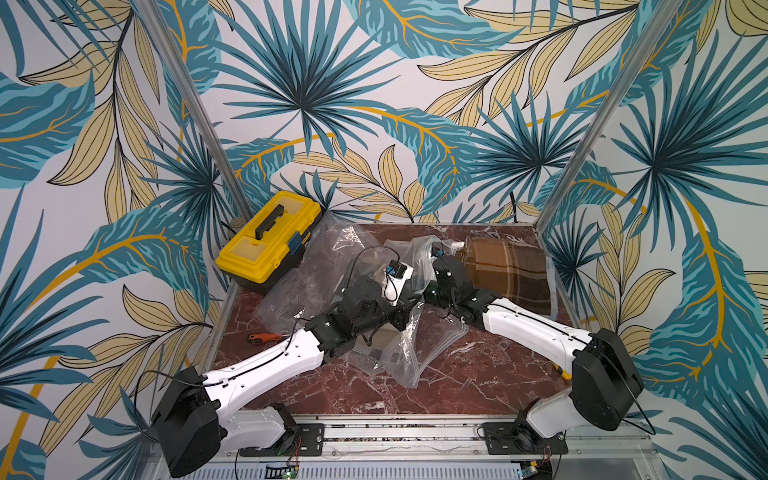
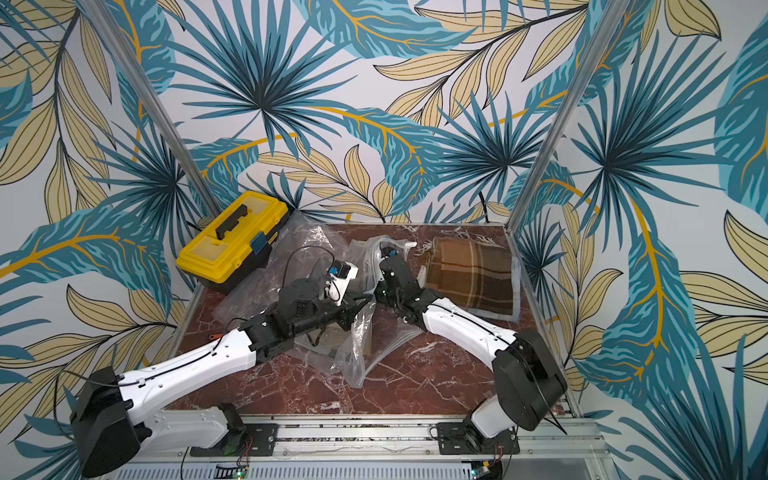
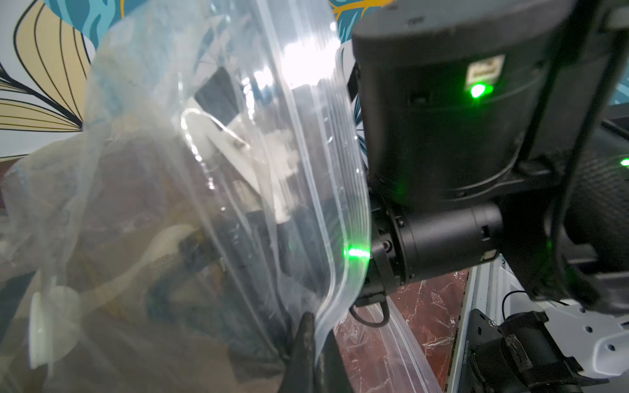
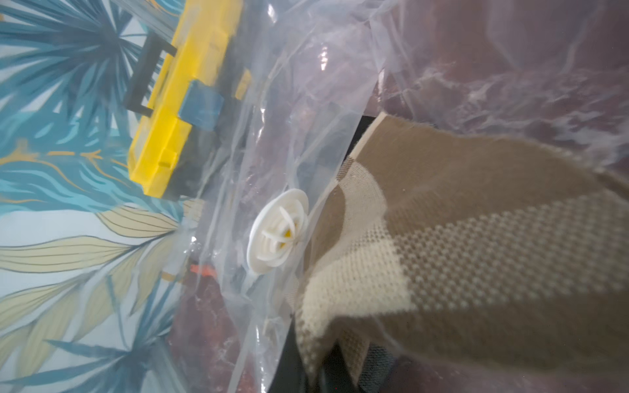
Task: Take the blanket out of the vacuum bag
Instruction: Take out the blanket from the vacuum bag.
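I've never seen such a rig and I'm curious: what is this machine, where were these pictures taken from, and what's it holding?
Two white-and-black robot arms stand at a red marble-patterned table. Two pictures look down from overhead; two come from wrist cameras. On the table lie a yellow plastic toolbox, a crumpled clear plastic vacuum bag, a brown checked blanket and an orange-handled tool. The left end effector pinches the bag's edge; the right end effector grips a blanket corner.
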